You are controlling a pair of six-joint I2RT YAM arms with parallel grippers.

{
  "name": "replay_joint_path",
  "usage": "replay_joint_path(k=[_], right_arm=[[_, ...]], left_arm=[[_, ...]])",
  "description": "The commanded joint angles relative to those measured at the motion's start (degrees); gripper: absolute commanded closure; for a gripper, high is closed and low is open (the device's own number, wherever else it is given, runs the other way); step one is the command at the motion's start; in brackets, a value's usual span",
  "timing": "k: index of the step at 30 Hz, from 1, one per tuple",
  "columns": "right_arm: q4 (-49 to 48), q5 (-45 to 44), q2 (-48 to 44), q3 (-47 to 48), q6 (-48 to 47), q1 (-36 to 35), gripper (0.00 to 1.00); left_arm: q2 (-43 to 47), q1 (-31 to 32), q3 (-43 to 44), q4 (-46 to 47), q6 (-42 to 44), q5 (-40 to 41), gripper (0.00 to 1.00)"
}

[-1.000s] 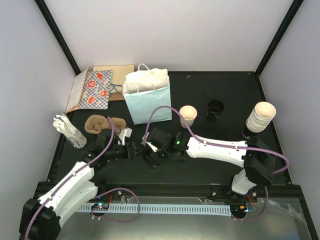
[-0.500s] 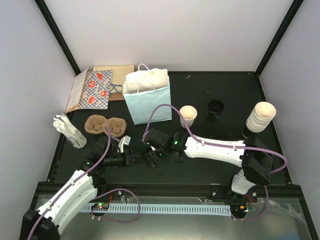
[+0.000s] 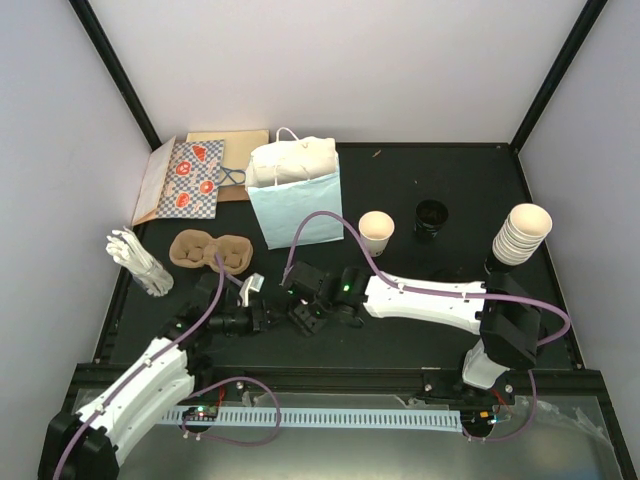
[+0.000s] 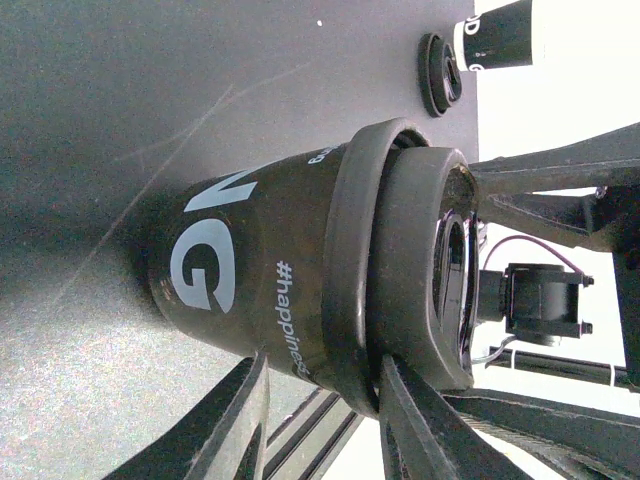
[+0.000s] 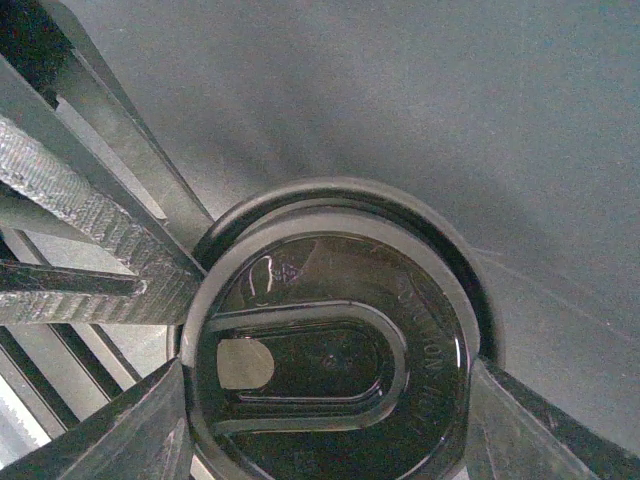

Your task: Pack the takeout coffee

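1. Progress looks early to us: the coffee cup [image 4: 300,290], lid [image 5: 330,350] on, stands upright on the bench [image 3: 460,180] toward its near edge, in front of the blue bag [image 3: 295,205] and apart from it.
2. We see the right claw [image 5: 325,400] pinching that lid from above.
3. We cannot tell the state of the left claw [image 4: 322,365]: its fingers straddle the cup's rim from the side, contact unclear.
4. We judge that bagging is not yet done; a second cup [image 3: 376,232] sits uncovered near a loose lid [image 3: 431,218], and the cardboard tray [image 3: 208,250] looks empty.
5. We cannot see inside the bag or the cup.
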State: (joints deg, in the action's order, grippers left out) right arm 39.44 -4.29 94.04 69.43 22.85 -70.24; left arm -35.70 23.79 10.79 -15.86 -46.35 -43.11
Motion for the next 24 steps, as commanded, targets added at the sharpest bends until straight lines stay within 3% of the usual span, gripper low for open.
replay_joint_path(k=[1,6,18,24], right_arm=[[8.51,1.97,5.77,-2.69,0.49,-1.41,0.35],[9.45,2.35,7.8,-2.35,0.1,-2.26,0.35],[6.08,8.54,10.08,-6.04,-0.93,-2.34,0.35],[5.95,7.05,9.15,-7.08,-0.97,-2.36,0.35]], left_arm=[[-2.98,0.99,-2.75,-2.44,0.11,3.99,0.69],[-4.35,1.17,-4.1,-4.85,-0.73,8.42,0.68],[-10.69,3.1,-6.91,-0.58,-0.58,12.99,0.69],[-8.2,3.28,-1.8,-5.23,1.99,13.21,0.69]])
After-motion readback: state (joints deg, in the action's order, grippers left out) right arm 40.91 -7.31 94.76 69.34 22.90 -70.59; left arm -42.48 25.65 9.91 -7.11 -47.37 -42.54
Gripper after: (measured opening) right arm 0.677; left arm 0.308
